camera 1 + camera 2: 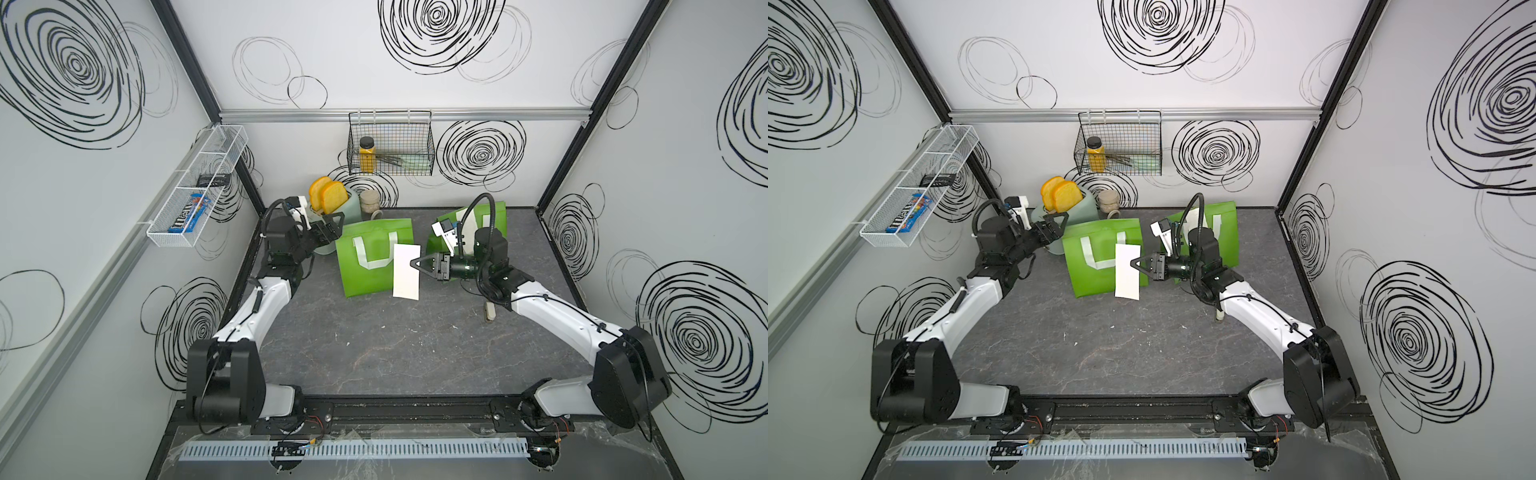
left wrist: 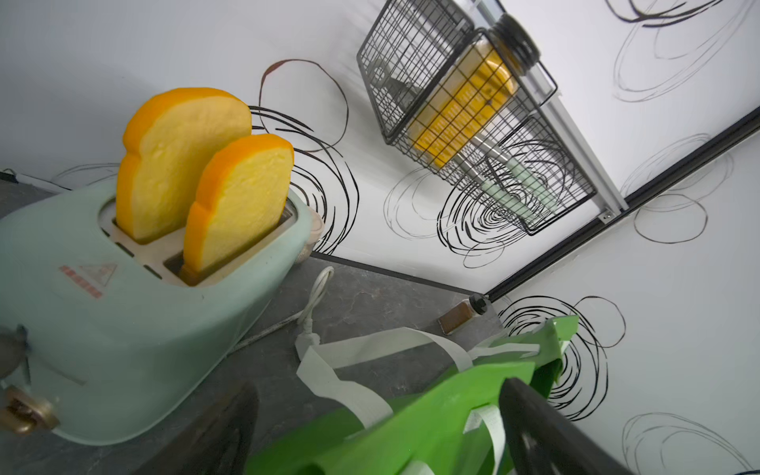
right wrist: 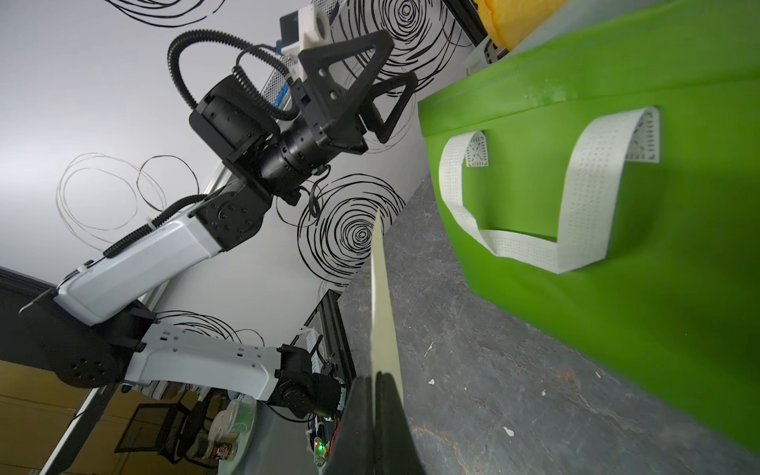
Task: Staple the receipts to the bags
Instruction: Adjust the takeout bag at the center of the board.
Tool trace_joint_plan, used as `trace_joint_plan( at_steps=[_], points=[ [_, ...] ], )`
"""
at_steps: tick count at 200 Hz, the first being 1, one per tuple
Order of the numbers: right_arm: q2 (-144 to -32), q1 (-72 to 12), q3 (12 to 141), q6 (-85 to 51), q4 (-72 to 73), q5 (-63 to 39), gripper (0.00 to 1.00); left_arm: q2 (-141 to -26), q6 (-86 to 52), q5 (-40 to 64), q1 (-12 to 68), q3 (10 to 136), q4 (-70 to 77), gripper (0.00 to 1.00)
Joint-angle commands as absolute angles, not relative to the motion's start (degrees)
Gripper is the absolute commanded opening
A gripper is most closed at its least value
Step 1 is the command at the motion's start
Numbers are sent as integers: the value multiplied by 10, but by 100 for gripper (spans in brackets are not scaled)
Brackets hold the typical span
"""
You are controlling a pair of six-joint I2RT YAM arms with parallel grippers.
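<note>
Both top views show a green bag with a white U-shaped handle standing mid-table. A second green bag stands behind my right arm. My right gripper is shut on the edge of a white receipt, which it holds upright in front of the near bag's right side. The right wrist view shows that receipt edge-on in the shut gripper, beside the bag. My left gripper is open at the near bag's top left corner. Its fingers are still short of the bag's rim.
A mint toaster holding two bread slices stands at the back left, with a beige jar beside it. A black wire basket hangs on the back wall, a white wire shelf on the left. A small beige object lies under my right forearm.
</note>
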State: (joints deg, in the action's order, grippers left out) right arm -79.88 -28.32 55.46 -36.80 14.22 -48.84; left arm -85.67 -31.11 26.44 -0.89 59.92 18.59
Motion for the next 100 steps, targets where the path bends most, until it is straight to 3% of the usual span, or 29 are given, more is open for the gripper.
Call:
trace_joint_plan(
  at_steps=[1, 43, 100],
  points=[
    [-811, -277, 577, -338, 118, -505, 0, -909, -276, 337, -14, 654, 219, 96],
    [-829, -266, 592, -332, 111, -512, 0, -942, -309, 414, 2, 639, 267, 97],
    [-858, -257, 616, -305, 91, -534, 0, -874, -372, 398, 48, 522, 324, 96]
  ],
)
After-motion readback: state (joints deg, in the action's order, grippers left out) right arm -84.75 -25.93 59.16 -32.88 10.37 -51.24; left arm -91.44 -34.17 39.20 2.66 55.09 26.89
